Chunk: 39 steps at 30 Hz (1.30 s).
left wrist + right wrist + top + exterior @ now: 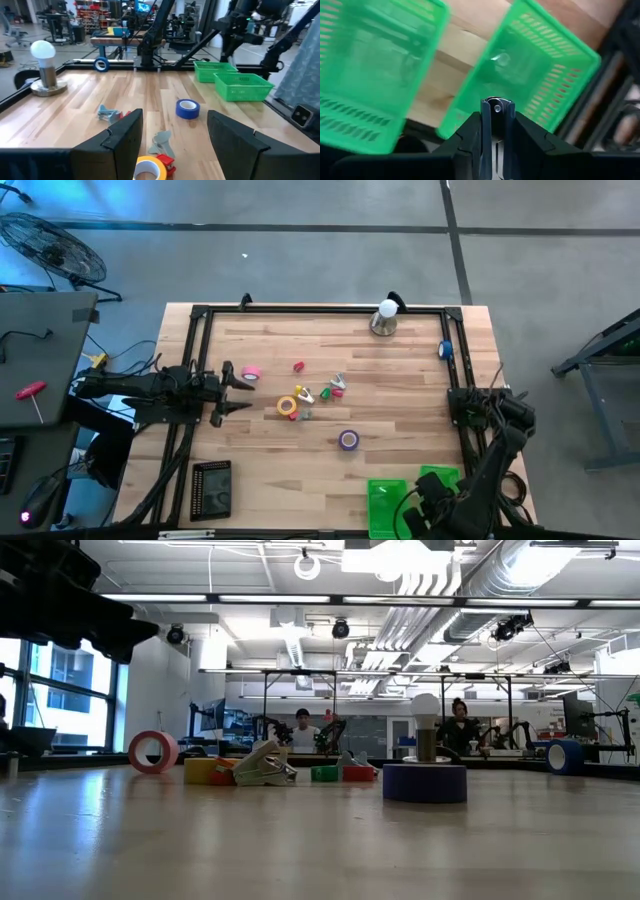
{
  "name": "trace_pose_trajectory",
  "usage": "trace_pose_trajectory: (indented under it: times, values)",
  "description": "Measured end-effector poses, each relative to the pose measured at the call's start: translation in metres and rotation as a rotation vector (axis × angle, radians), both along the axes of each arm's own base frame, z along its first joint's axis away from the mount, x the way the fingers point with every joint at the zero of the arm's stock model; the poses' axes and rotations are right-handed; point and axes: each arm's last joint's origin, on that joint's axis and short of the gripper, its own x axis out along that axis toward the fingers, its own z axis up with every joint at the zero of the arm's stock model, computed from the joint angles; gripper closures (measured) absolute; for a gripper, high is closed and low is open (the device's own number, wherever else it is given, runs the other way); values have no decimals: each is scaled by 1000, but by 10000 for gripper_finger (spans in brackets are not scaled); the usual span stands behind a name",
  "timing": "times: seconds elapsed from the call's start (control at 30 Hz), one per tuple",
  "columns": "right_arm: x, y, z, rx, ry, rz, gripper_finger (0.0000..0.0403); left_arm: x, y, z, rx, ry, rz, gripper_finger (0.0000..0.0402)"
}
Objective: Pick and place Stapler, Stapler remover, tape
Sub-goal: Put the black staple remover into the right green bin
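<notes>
High view: left gripper [243,392] parted and empty beside the pink tape roll [251,372], yellow roll [287,406] and purple roll [348,440] apart on the table [400,380]; right wrist view: right gripper [495,131] over green baskets [540,75], clamped on a slim metal object [495,111].

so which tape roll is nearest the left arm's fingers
The pink tape roll, just beyond the left gripper and its open fingers. The yellow-orange roll lies farther toward the table's middle, and the purple roll is farthest.
</notes>
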Motion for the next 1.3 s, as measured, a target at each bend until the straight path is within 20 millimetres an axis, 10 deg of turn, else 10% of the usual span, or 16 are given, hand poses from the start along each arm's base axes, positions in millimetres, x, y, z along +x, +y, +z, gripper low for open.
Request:
trace_pose_trajectory:
  times: [1.3]
  values:
    - [-1, -2, -1, -21, 19, 8, 272, 0, -1, -2, -74, 39, -47, 184]
